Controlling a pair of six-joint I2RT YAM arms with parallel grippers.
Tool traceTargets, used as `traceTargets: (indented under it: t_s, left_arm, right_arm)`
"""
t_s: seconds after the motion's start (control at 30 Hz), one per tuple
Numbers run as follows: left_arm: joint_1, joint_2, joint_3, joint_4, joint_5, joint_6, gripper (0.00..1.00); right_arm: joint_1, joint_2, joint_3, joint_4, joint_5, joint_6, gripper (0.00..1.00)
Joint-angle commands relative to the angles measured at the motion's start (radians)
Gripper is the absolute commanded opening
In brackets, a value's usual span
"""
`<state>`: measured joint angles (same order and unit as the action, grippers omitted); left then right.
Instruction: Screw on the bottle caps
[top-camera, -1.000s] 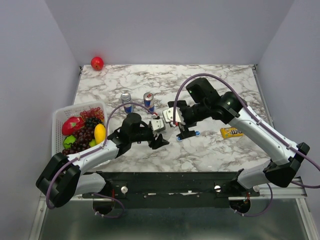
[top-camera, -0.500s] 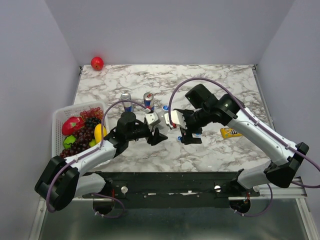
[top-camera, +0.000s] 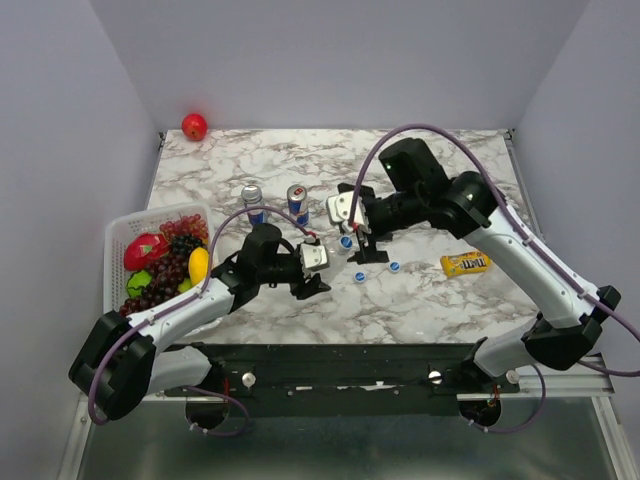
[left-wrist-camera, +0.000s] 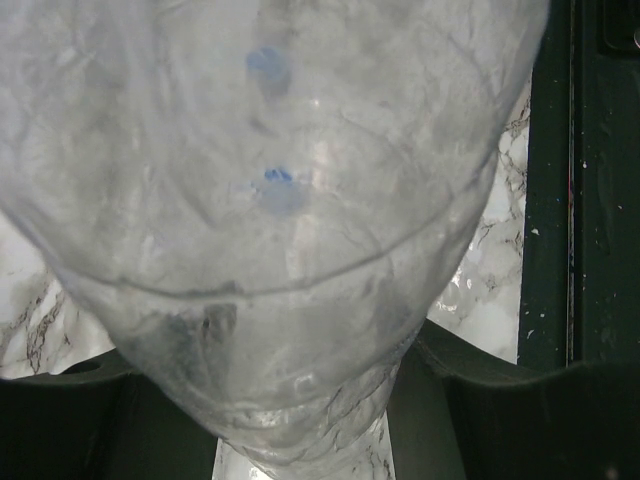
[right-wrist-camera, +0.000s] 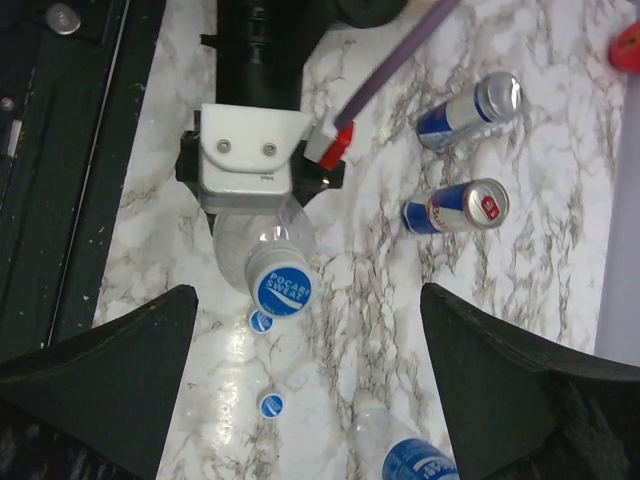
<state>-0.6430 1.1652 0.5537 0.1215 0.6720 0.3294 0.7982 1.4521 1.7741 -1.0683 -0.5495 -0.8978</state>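
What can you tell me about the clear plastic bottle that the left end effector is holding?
The clear plastic bottle is thin-walled, crinkled and looks empty. A round blue cap printed POCARI SWEAT sits on its mouth; whether it is screwed tight cannot be told. The left end effector is shut on its body, with one black finger on each side, holding it roughly upright over the white marble table.

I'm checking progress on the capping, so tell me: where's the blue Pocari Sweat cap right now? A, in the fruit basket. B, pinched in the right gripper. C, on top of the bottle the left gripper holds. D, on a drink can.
C: the right wrist view shows the blue cap on the mouth of the clear bottle clamped in the left gripper, while the right gripper is open and empty.
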Motion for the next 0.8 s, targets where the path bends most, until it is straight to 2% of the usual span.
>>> traceTargets:
  t_s: [0.0, 0.2, 0.33, 0.57, 0.77]
  left_arm:
    - [-0.012, 0.001, 0.055, -0.059, 0.041, 0.077, 0.00]
    - [-0.010, -0.007, 0.064, -0.024, 0.052, 0.020, 0.00]
    - [0.006, -0.004, 0.057, 0.050, 0.046, -0.151, 0.00]
    - [0.023, -0.004, 0.038, 0.135, 0.072, -0.305, 0.00]
    - [0.040, -0.006, 0.034, 0.179, 0.048, -0.326, 0.00]
  right_arm:
    - [0.050, 0.019, -0.054, -0.024, -0.053, -0.200, 1.00]
    - [0.079, -0.004, -0.128, -0.030, 0.014, -0.273, 1.00]
    - [0.078, -0.030, -0.177, -0.007, 0.075, -0.262, 1.00]
    - [0.078, -0.061, -0.265, 0.065, 0.186, -0.116, 1.00]
    - [0.079, -0.053, -0.291, -0.010, 0.195, 0.039, 1.00]
